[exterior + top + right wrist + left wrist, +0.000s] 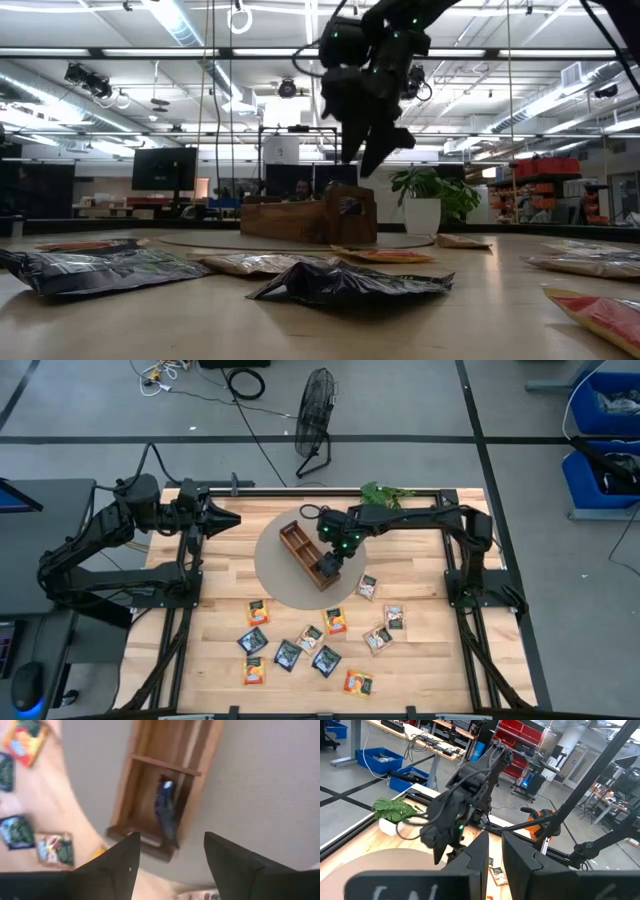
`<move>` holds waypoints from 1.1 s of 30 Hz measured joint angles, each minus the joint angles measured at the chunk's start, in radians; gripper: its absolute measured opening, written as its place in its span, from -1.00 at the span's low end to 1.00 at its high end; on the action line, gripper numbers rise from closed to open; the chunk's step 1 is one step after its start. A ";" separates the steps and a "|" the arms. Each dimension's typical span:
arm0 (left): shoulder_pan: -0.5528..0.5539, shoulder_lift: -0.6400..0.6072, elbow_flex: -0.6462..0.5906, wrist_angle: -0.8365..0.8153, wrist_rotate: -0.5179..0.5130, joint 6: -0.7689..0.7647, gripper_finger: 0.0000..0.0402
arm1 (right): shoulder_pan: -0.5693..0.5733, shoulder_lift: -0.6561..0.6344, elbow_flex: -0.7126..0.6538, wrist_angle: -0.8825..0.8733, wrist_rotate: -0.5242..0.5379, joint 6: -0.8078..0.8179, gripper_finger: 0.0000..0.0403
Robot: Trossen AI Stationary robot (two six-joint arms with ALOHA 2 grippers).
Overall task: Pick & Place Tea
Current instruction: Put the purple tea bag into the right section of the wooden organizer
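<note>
The brown wooden tray [303, 550] lies on a grey round mat, slanting across it. One dark blue sachet [165, 812] stands on edge in the tray's end compartment, leaning against its side wall; in the low view this sachet [348, 205] shows only through the handle opening in the tray's end. My right gripper [171, 840] hovers open just above that end of the tray [165, 780], touching nothing. Several orange, dark blue and beige sachets [300, 643] lie flat on the table's near half. My left gripper [226, 520] waits shut at the far left, above the table's edge.
The grey round mat [272, 575] lies under the tray. A small green plant [386, 492] stands at the far edge behind my right arm. More sachets [368, 587] lie right of the mat. A fan [318, 405] and blue bins [605, 405] are on the floor beyond.
</note>
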 joint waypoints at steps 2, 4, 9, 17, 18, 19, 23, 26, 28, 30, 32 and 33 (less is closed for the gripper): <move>0.000 0.000 0.000 0.000 0.000 0.000 -0.72 | 0.012 -0.029 0.000 0.004 0.002 -0.014 0.13; 0.000 0.000 0.000 0.000 0.000 0.000 -0.72 | 0.026 -0.059 0.000 0.012 0.002 -0.027 0.11; 0.000 0.000 0.000 0.000 0.000 -0.001 -0.72 | 0.080 -0.109 0.000 0.026 -0.008 -0.038 0.05; 0.000 0.000 0.000 -0.006 0.000 -0.002 -0.72 | 0.202 -0.128 0.000 0.044 -0.018 -0.026 -0.01; 0.000 0.000 0.000 -0.006 0.000 -0.002 -0.72 | 0.217 -0.128 0.000 0.045 -0.018 -0.022 -0.02; 0.000 0.000 0.000 -0.006 0.000 -0.002 -0.72 | 0.232 -0.128 0.000 0.046 -0.015 -0.017 -0.02; 0.000 0.000 0.000 -0.006 0.000 -0.002 -0.72 | 0.293 -0.128 0.000 0.049 0.016 -0.008 -0.02; 0.000 0.000 0.000 -0.006 -0.006 -0.033 -0.72 | 0.343 -0.128 0.000 0.059 0.030 0.021 0.01; 0.000 0.000 0.000 -0.007 -0.008 -0.060 -0.72 | 0.378 -0.128 0.000 0.073 0.034 0.030 0.05; 0.000 0.000 0.000 -0.007 -0.007 -0.082 -0.72 | 0.413 -0.128 0.000 0.085 0.060 0.050 0.09; 0.000 0.000 0.000 -0.008 -0.001 -0.088 -0.71 | 0.447 -0.128 0.000 0.095 0.109 0.077 0.14; 0.000 0.000 0.000 -0.008 0.002 -0.087 -0.71 | 0.465 -0.128 0.000 0.107 0.138 0.086 0.16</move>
